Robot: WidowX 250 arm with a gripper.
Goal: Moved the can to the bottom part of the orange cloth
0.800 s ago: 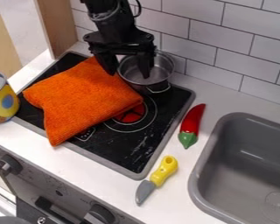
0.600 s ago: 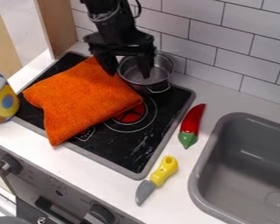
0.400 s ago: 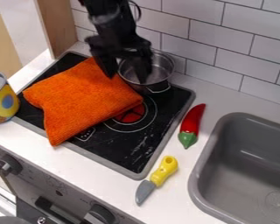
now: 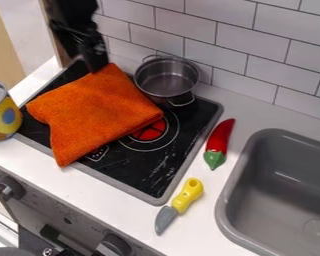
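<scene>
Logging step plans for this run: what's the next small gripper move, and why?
Probably swing the gripper over toward the can: the can stands at the view's left edge, off the orange cloth, while the gripper is up by the cloth's far corner, apart from the can.

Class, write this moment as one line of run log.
gripper: view's upper left; can: upright, left of orange cloth; orange cloth: on stovetop; placement: not done

The can is cut off by the left edge, and the sink runs past 2 edges, the right and the bottom. The gripper is blurred, and the orange cloth hides part of the stove top and its red burner.
</scene>
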